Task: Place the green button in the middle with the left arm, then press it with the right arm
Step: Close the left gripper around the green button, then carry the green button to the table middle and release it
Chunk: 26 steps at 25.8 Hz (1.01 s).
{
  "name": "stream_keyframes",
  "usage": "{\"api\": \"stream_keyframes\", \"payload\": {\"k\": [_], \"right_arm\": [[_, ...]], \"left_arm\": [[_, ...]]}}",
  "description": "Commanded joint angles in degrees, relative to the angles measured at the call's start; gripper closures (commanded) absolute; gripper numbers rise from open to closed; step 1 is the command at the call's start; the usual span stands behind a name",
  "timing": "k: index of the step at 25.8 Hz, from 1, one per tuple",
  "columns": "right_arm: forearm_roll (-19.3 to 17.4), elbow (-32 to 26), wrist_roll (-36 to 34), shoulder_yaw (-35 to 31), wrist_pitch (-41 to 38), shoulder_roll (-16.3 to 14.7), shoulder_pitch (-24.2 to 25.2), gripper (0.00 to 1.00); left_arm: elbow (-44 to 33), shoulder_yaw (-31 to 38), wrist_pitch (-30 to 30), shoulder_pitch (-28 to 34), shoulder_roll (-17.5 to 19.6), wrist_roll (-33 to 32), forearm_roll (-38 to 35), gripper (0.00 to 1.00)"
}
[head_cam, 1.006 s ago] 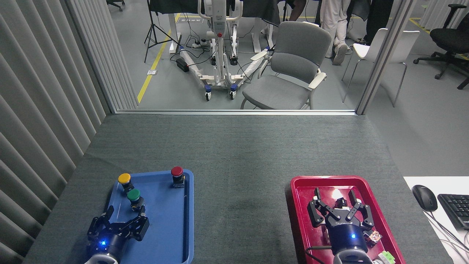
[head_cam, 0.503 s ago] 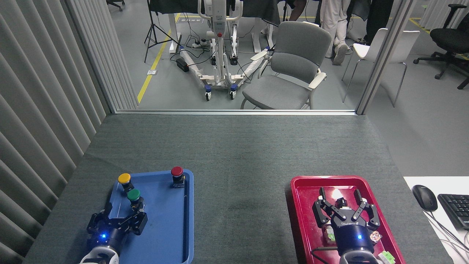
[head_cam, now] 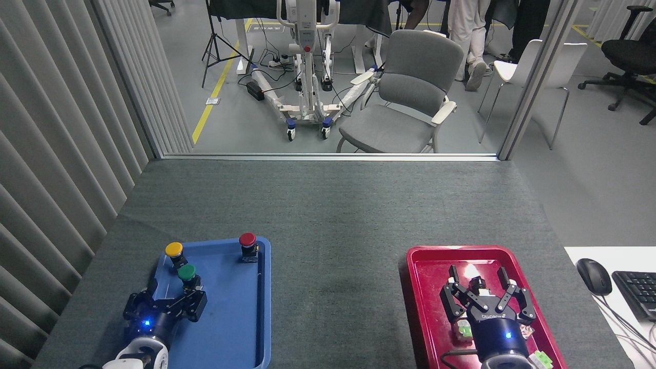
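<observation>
The green button point(head_cam: 187, 272) stands upright in the blue tray point(head_cam: 230, 318), just in front of a yellow button point(head_cam: 174, 250). My left gripper point(head_cam: 173, 289) hovers right in front of the green button with its fingers spread open; one fingertip point(head_cam: 195, 290) sits close to the button's black body, and nothing is gripped. My right gripper point(head_cam: 479, 278) is open above the red tray point(head_cam: 425, 302), empty. The middle point(head_cam: 335, 271), bare dark-grey table between the two trays, holds nothing.
A red button point(head_cam: 247, 241) stands at the blue tray's far right corner. Small coloured items point(head_cam: 465, 330) lie in the red tray under my right arm. A mouse point(head_cam: 593, 276) and keyboard point(head_cam: 638, 292) sit on a white desk at right.
The left gripper has moved a little forward, toward the green button. The right gripper slid sideways over the red tray. The buttons have not moved.
</observation>
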Motion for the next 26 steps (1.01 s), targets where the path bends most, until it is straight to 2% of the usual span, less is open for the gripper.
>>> {"api": "stream_keyframes", "payload": {"k": [1, 3, 7, 10, 16, 22, 26], "right_arm": [[-0.1, 0.0, -0.1, 0.2, -0.7, -1.7, 0.1, 0.00], [-0.1, 0.0, -0.2, -0.1, -2.1, -1.9, 0.2, 0.00], [0.0, -0.2, -0.4, -0.1, -2.3, -1.5, 0.4, 0.00], [0.0, -0.2, -0.2, -0.3, -2.4, -1.2, 0.2, 0.00], [0.0, -0.1, -0.1, -0.2, -2.3, -1.4, 0.2, 0.00], [0.1, -0.2, 0.4, -0.4, -2.3, -0.3, 0.2, 0.00], [0.2, -0.3, 0.4, -0.4, -2.3, -0.3, 0.2, 0.00]], "left_arm": [[0.5, -0.3, 0.0, -0.8, -0.4, 0.0, 0.0, 0.01], [1.7, -0.3, 0.0, -1.6, -0.7, 0.0, 0.4, 0.05], [4.2, -0.4, -0.7, -3.0, -0.9, 0.0, -0.2, 0.26], [4.5, -1.0, -1.9, -3.3, -0.6, -0.1, -0.2, 0.46], [4.7, -1.4, -10.3, -3.2, 0.8, -0.5, -0.4, 1.00], [3.9, -1.3, -20.0, -3.0, 4.3, -0.8, -0.2, 1.00], [-3.2, -1.4, -25.4, -2.0, 4.6, -0.8, -0.1, 1.00]]}}
